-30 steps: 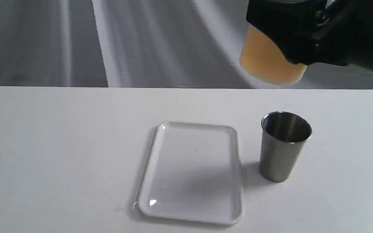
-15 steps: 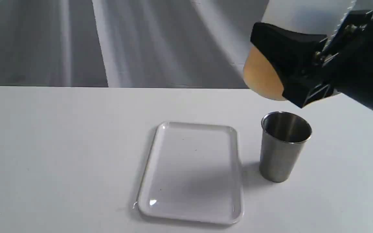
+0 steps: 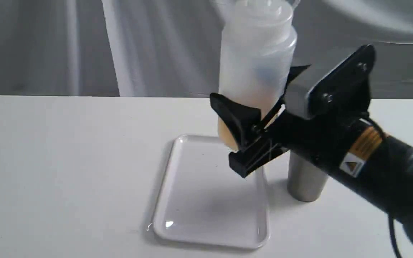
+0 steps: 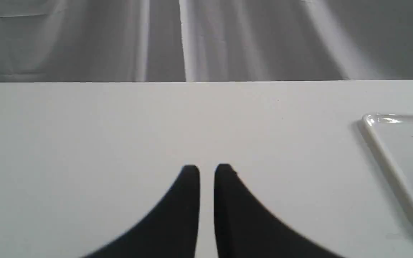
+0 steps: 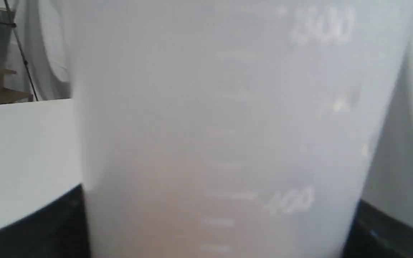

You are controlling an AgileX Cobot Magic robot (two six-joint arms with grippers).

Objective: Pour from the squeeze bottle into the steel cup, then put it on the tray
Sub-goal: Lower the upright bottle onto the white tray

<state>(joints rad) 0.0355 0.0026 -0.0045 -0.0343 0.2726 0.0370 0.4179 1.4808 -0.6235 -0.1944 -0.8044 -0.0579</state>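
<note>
The squeeze bottle [image 3: 256, 43] is upright, translucent white with a little amber liquid at its bottom. My right gripper [image 3: 260, 89] is shut on its lower body and holds it over the far right part of the tray [image 3: 206, 200]. The bottle's base is well clear of the tray. In the right wrist view the bottle [image 5: 228, 125] fills the picture between the black fingers [image 5: 48, 229]. The steel cup [image 3: 305, 182] stands right of the tray, mostly hidden behind my right arm. My left gripper [image 4: 206, 172] is shut on nothing, low over the bare table left of the tray [image 4: 400, 143].
The white table [image 3: 66, 161] ends at a far edge in front of a grey curtain [image 3: 84, 43]. My right arm [image 3: 371, 165] slants in from the lower right, crossing in front of the cup.
The right gripper has kept the bottle about upright on the way from high above the cup. It has carried it leftward and down, to over the tray. Cup and tray have not moved.
</note>
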